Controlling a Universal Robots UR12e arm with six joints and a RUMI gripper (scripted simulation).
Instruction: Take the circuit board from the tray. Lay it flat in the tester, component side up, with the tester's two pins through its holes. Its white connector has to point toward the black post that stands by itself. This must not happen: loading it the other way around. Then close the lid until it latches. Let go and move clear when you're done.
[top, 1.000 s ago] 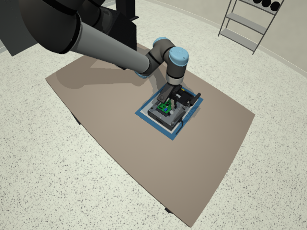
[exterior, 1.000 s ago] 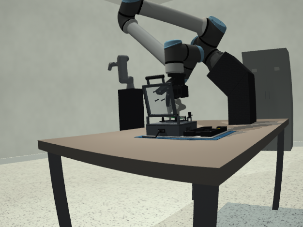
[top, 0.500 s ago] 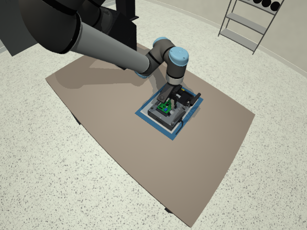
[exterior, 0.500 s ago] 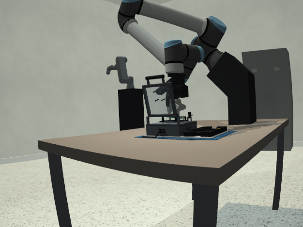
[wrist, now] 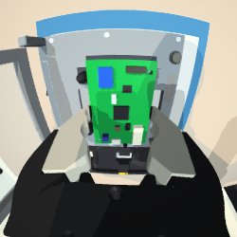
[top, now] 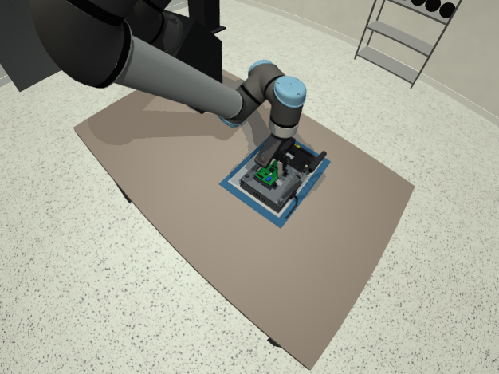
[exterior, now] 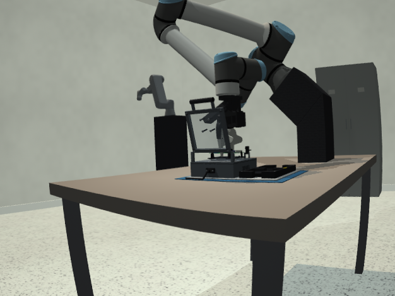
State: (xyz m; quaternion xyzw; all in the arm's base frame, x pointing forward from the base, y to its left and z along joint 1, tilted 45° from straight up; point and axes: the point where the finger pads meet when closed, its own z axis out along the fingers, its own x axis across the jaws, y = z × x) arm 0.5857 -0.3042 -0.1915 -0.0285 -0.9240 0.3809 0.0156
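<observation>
My gripper [wrist: 120, 106] is shut on the green circuit board [wrist: 121, 99] and grips its two long edges. The component side faces the wrist camera, with a blue part at the far end and the white connector [wrist: 137, 135] at the near end by the fingers. The board hangs over the grey tester [top: 270, 186], which sits on a blue mat [top: 274, 182]. It also shows green in the top view [top: 267, 175], just above the tester's bed. The tester's lid [exterior: 206, 125] stands open and upright. A black post [wrist: 175, 57] shows at the tester's far right corner.
The black tray [exterior: 267, 170] lies beside the tester on the same mat. A cable [top: 293, 205] leaves the tester's front. A shelf rack [top: 410, 23] and a dark cabinet [exterior: 349, 124] stand away from the table.
</observation>
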